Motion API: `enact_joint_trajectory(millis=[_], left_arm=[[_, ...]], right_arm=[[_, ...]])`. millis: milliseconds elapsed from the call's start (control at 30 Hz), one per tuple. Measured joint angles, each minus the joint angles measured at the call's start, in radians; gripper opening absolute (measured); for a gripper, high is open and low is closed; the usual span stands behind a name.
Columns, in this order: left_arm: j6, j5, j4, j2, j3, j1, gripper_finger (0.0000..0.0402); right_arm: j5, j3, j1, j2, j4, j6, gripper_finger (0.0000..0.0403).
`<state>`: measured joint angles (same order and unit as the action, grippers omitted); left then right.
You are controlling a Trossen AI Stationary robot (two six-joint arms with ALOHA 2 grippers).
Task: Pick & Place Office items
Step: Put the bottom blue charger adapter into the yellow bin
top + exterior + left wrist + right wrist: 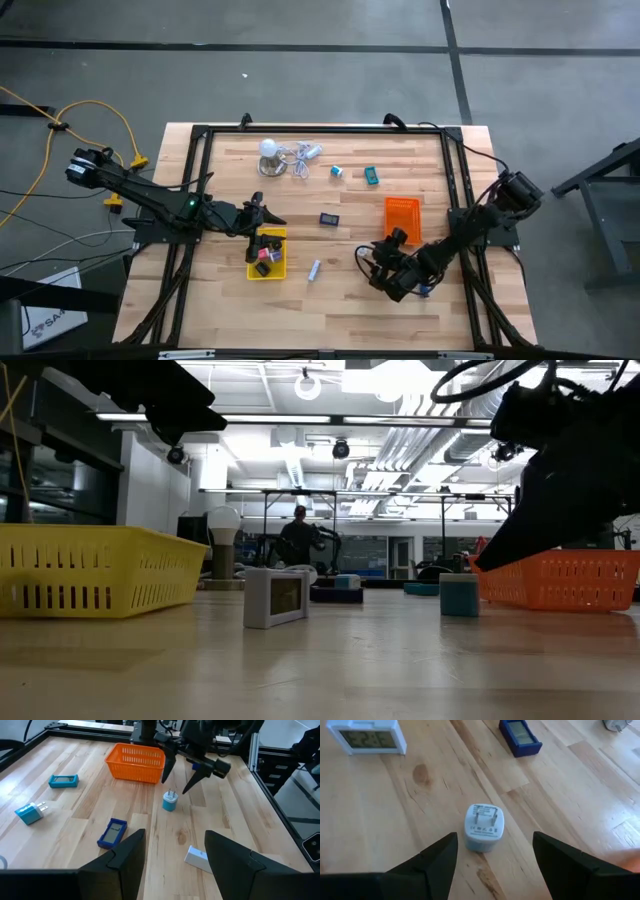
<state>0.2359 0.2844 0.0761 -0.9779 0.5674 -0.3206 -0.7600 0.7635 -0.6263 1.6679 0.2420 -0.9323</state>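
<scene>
**Mia:** Why is the right gripper [179,776] hanging over that little blue plug [484,827]?

**Ben:** I think it wants to pick it up. Its two fingers are spread wide, one on each side of the plug, and nothing is in them. The plug is not touched yet.

**Mia:** Where is the plug?

**Ben:** On the bare tabletop [340,300], near the orange tray [136,762], on the side facing the left arm. It may be meant to go in there.

**Mia:** Which way does it point?

**Ben:** It stands up on its end, with its two metal prongs sticking straight up. So its long way goes up and down.

**Mia:** And the left gripper [175,852]?

**Ben:** It waits over the yellow tray [277,266]. Its fingers are apart too, holding nothing. Some small things already lie in that tray.

**Mia:** What else is out?

**Ben:** A flat blue block [112,832] and a small white clock [366,735] lie close by.
</scene>
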Motion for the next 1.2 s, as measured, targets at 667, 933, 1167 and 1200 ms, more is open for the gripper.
enact_joint_trajectory(millis=[667, 933, 1167, 1200], left_arm=[[0.000, 0.000, 0.000, 0.000, 0.000, 0.000, 0.0198], [-0.001, 0.000, 0.000, 0.000, 0.000, 0.000, 0.0198], [-0.001, 0.000, 0.000, 0.000, 0.000, 0.000, 0.0198], [-0.001, 0.000, 0.000, 0.000, 0.000, 0.000, 0.0198]], right_arm=[[0.004, 0.000, 0.034, 0.108, -0.124, 0.047, 0.0231], [0.008, 0.000, 0.034, 0.108, -0.127, 0.047, 0.0162], [0.016, 0.000, 0.034, 0.108, -0.144, 0.047, 0.0109], [0.020, 0.000, 0.034, 0.107, -0.145, 0.049, 0.0106]])
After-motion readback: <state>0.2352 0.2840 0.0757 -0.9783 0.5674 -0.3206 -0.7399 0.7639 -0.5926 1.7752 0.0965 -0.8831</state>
